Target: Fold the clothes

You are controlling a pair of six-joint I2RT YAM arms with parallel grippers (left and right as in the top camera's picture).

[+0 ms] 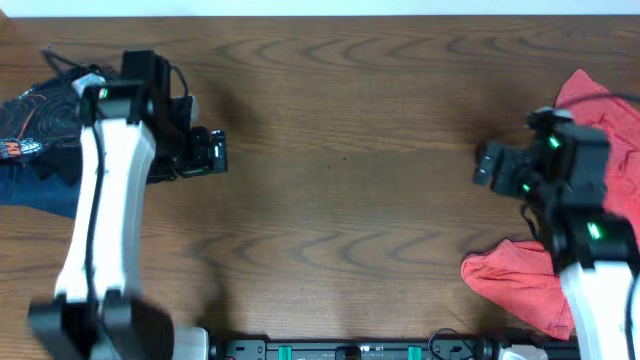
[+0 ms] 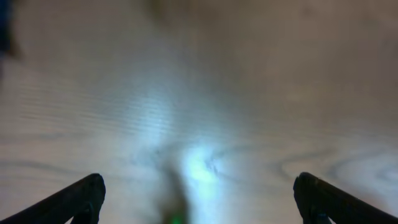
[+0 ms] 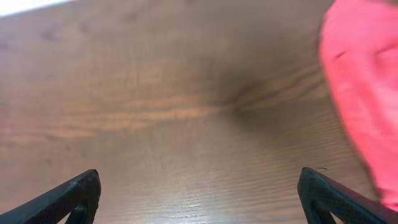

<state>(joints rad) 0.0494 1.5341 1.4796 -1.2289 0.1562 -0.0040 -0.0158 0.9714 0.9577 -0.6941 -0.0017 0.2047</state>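
The black jersey (image 1: 35, 120) with orange contour lines lies bunched at the far left table edge, partly behind my left arm. The coral-red shirt (image 1: 520, 285) lies crumpled at the right edge, partly under my right arm; it also shows in the right wrist view (image 3: 364, 81). My left gripper (image 1: 212, 152) is open and empty over bare wood to the right of the jersey; its fingers spread wide in the left wrist view (image 2: 199, 199). My right gripper (image 1: 485, 162) is open and empty over bare wood left of the red shirt; the right wrist view (image 3: 199, 196) shows both fingers apart.
The wooden table (image 1: 340, 200) stretches between the two arms. A blue cloth (image 1: 40, 190) lies below the jersey at the left edge. A black rail with green lights (image 1: 350, 350) runs along the front edge.
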